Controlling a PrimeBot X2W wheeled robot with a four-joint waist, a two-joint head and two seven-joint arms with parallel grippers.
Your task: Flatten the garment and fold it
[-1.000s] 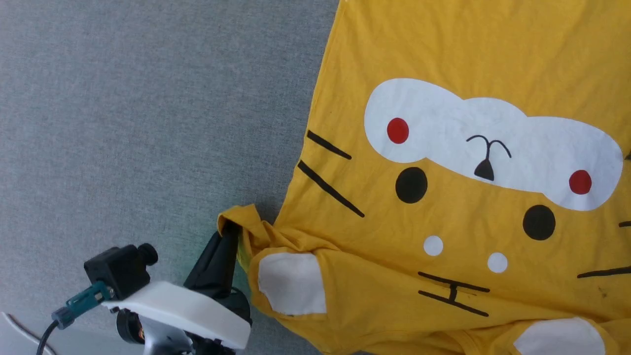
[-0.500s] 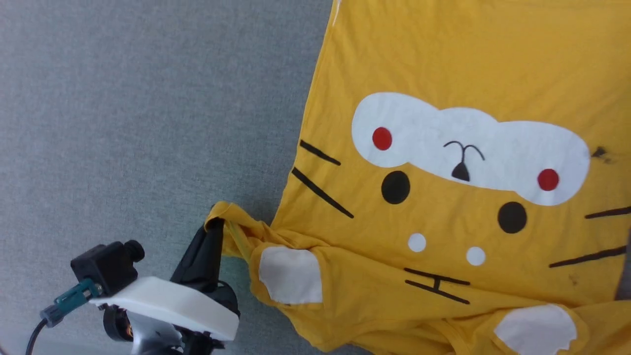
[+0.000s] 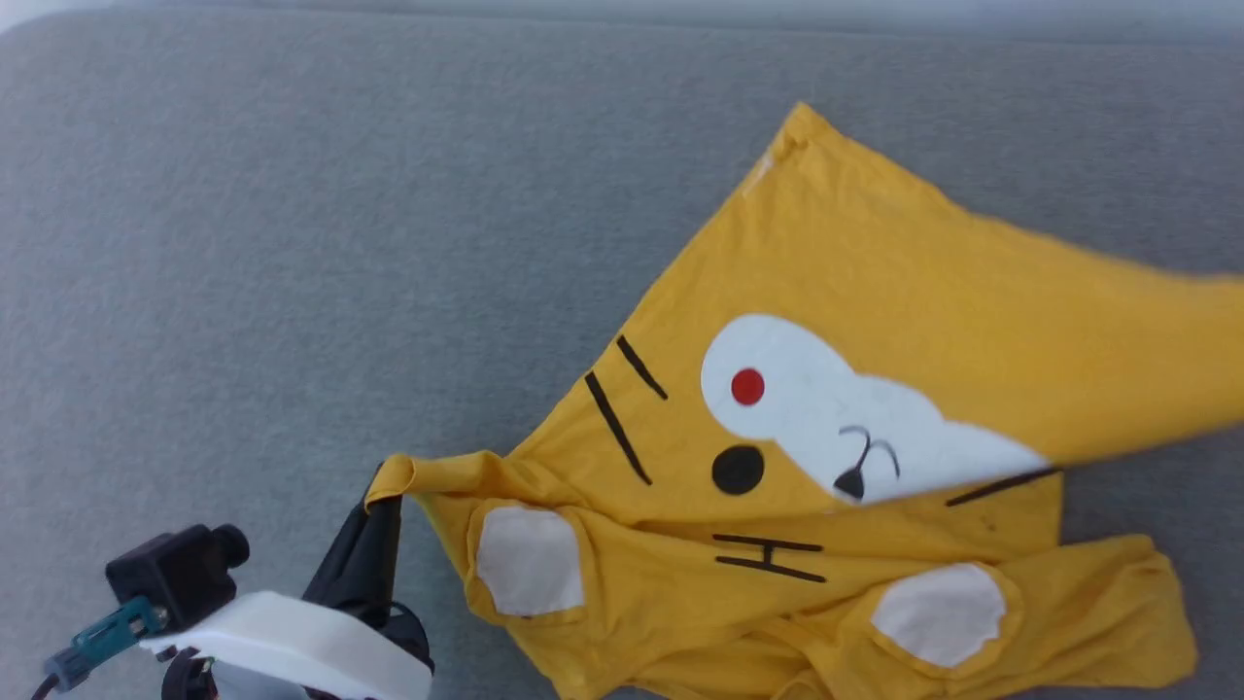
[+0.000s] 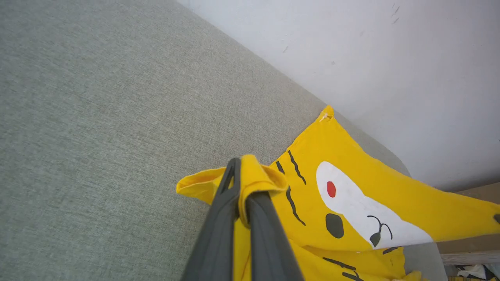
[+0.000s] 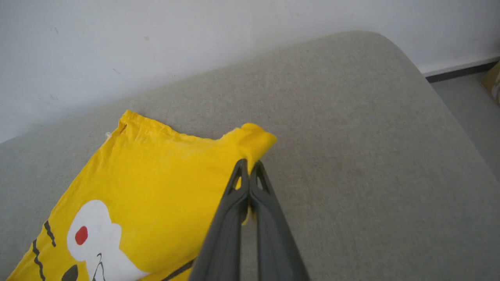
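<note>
Garment [image 3: 875, 272] on grey surface [image 3: 292, 243], corners in left pincer [image 4: 242, 187] and right pincer [image 5: 249, 168].

Matt yellow cloth garment [image 3: 875, 262], rough grey upholstery [image 3: 292, 243]

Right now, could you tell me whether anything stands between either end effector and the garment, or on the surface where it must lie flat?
Nothing visible does. The left end effector is shut on a sleeve of the garment, the right end effector on a lifted hem corner, and the grey surface shows no other object.
</note>
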